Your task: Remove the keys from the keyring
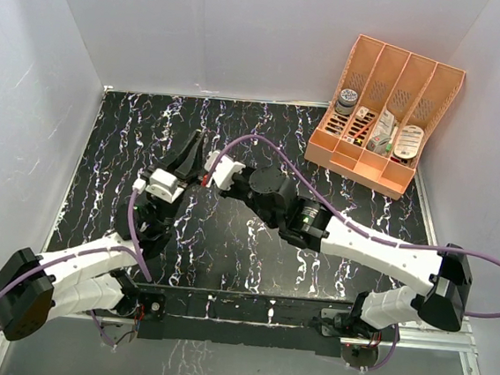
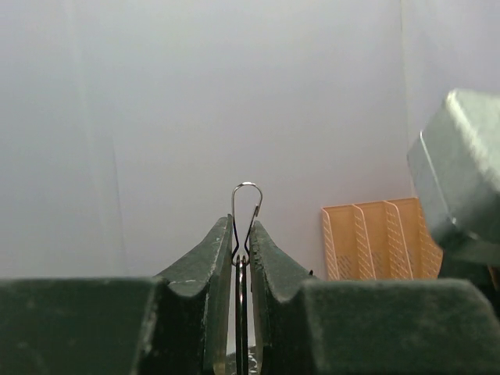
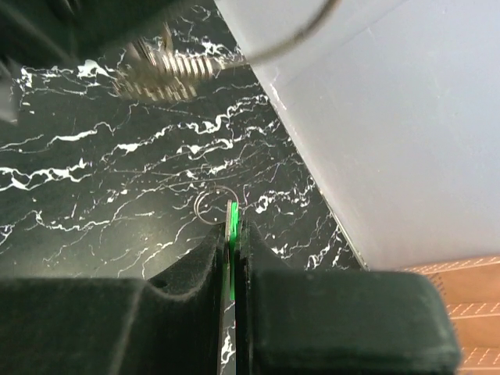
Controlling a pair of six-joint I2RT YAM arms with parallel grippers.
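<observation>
- Wire loop [image 2: 247, 184] pokes up between the left gripper's [image 2: 241, 228] tips, clamped shut on it.
- Right gripper [image 3: 232, 233] pinches the green key [image 3: 231, 262]; round wire ring [image 3: 198, 208] at its tip.

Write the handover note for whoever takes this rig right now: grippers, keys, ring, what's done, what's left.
Left gripper: shut on a thin silver wire loop, its top poking up above the jaws.
Right gripper: shut on the flat bright green key, edge-on, above the black marbled table.
A small round silver wire ring shows at that key's tip; threaded or lying on the table, cannot tell.
Yellow-orange key: not seen.
Done: both grips set.
To do: confirm the green key is off, then find and free the other.
</observation>
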